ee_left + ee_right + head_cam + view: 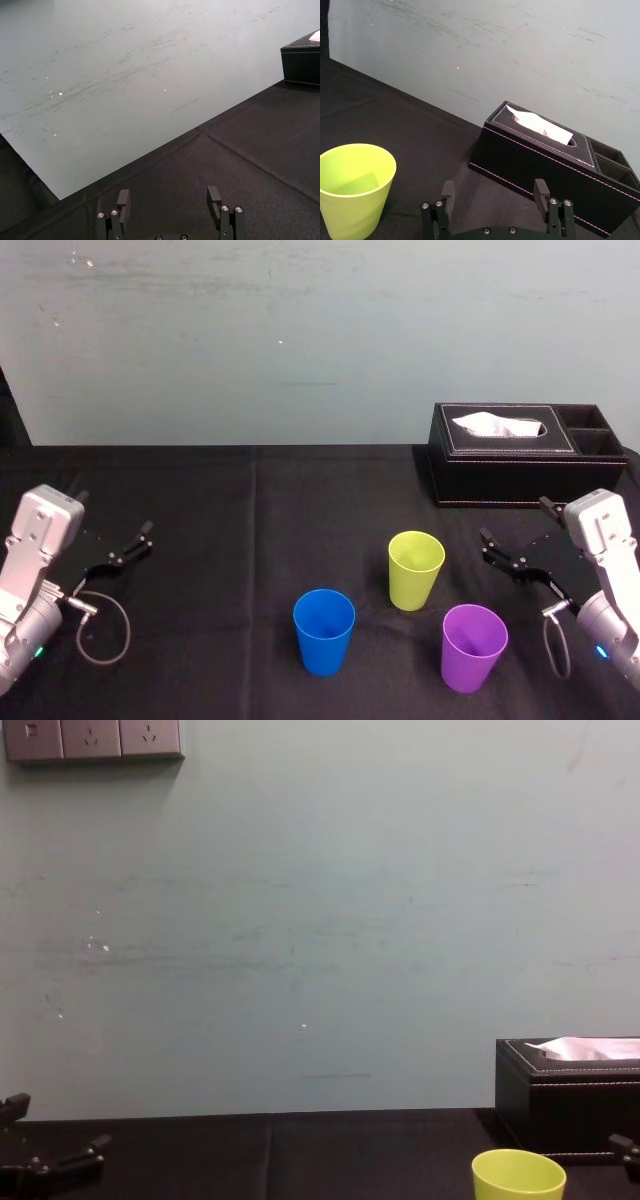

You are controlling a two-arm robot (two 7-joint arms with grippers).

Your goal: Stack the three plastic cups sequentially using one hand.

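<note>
Three cups are seen upright on the black-draped tabletop, mouths up, each set apart from the others and none nested. The lime-green cup is placed farthest back; the blue cup is found in front of it and to the left, near the middle of the cloth, and the purple cup in front of it and to the right, nearest the front edge. Over on the right, the right tool is held low above the cloth, its whitish boxy wrist behind it and its fingers spread wide with nothing between them. It is pointed toward the back of the tabletop, with the lime-green cup off to its left and the purple cup close by on the same side; no cup is touched. From the right wrist view the lime-green cup is caught just beside the tool, and the black leather tissue box is seen beyond it, a white tissue poking from the slot. The box is set at the back right against the pale wall. At the far left, the left tool is parked well away from the cups, fingers likewise spread and nothing held.
</note>
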